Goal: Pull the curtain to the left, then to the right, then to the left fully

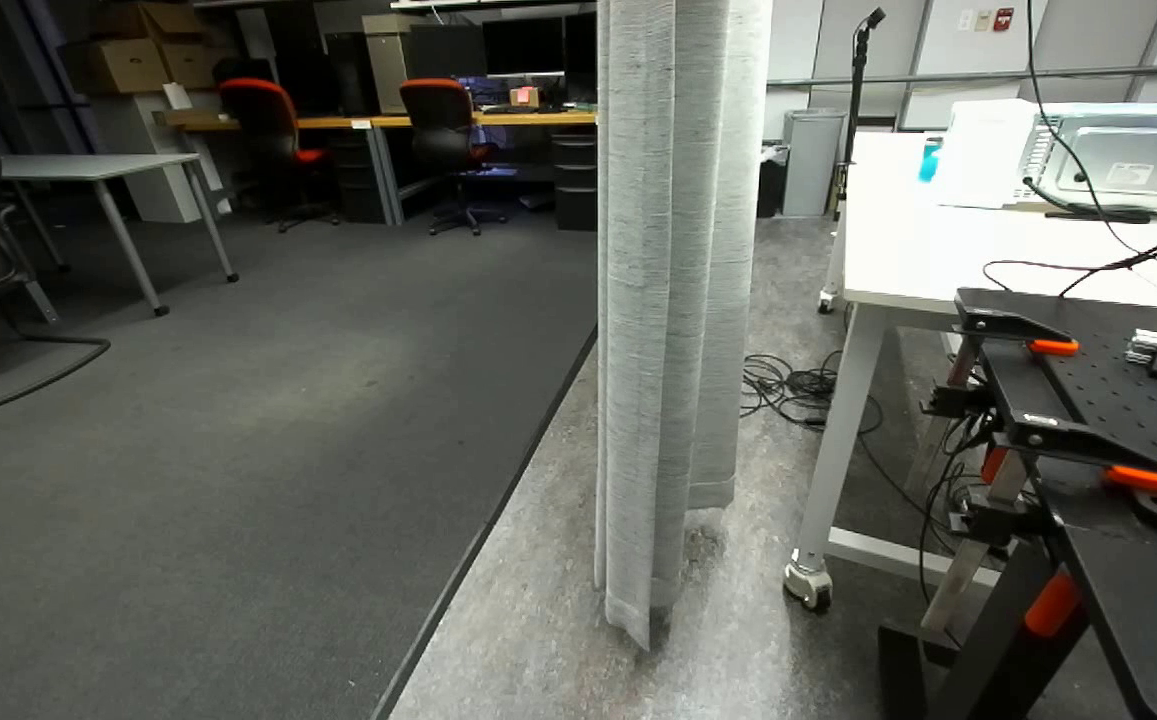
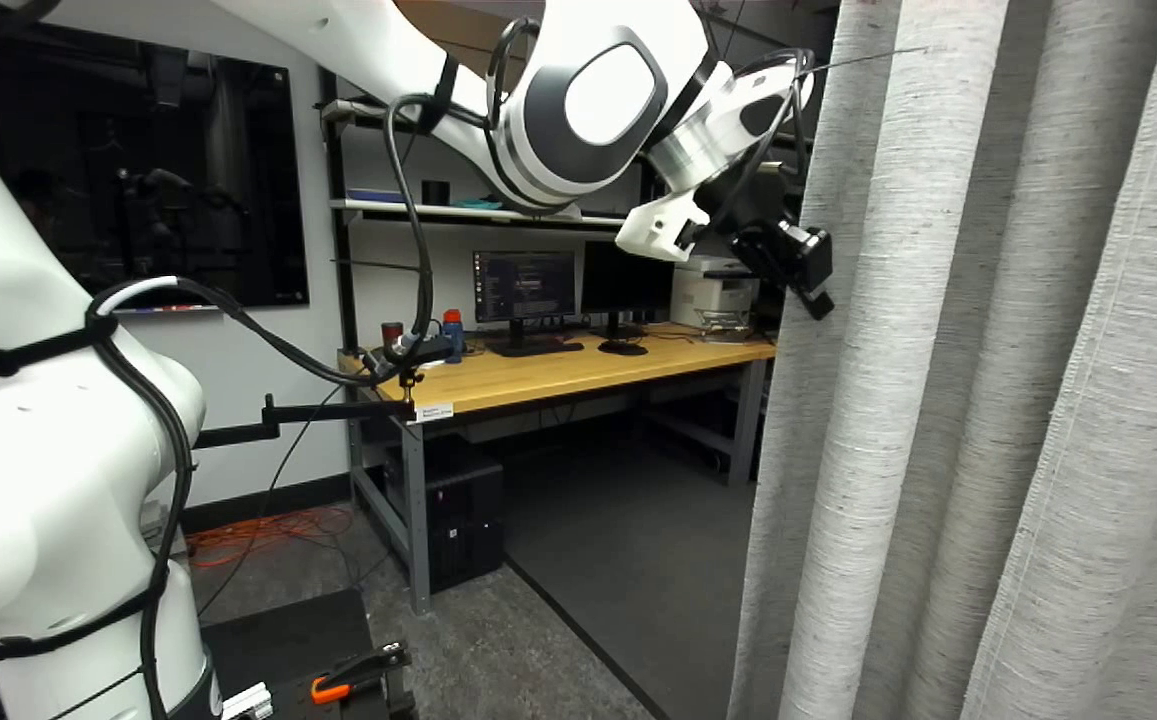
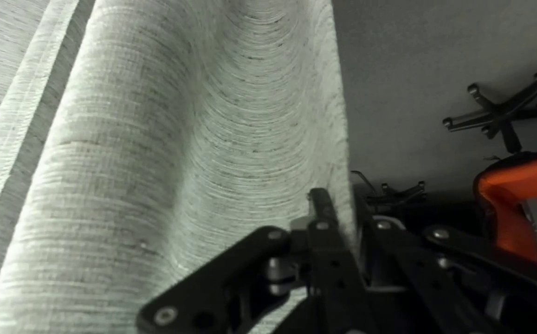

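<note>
Low in the wrist view, the Robotiq gripper stands nearly closed, its two fingers leaving only a thin slot, and they pinch the side edge of the pale grey curtain there. Its tall pleats hang in both exterior views, between dark carpet and a white table. Farther off, past the edge, stands an orange-backed swivel chair.
</note>
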`<move>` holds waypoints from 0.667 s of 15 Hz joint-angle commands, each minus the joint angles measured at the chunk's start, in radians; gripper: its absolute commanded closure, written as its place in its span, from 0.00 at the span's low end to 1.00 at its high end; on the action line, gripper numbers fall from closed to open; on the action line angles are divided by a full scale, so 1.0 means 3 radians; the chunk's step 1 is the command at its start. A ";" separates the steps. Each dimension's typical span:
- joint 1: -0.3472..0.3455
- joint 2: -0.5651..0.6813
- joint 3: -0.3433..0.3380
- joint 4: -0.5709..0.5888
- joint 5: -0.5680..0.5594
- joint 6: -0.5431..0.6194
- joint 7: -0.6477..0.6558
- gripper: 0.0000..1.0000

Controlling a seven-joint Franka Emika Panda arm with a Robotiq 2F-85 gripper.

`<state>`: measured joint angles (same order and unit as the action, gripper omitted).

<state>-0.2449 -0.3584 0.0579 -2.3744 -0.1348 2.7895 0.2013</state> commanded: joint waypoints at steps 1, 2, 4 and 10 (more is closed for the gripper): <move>0.0045 0.0062 0.0092 0.0091 -0.0086 0.0045 0.0150 1.00; 0.0058 0.0070 0.0130 0.0105 -0.0092 0.0041 0.0170 1.00; 0.0069 0.0082 0.0257 0.0127 -0.0146 0.0048 0.0246 0.99; -0.0002 0.0142 0.0799 0.0215 -0.0382 0.0051 0.0498 0.99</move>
<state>-0.2269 -0.3494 0.2294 -2.3446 -0.1960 2.7896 0.2892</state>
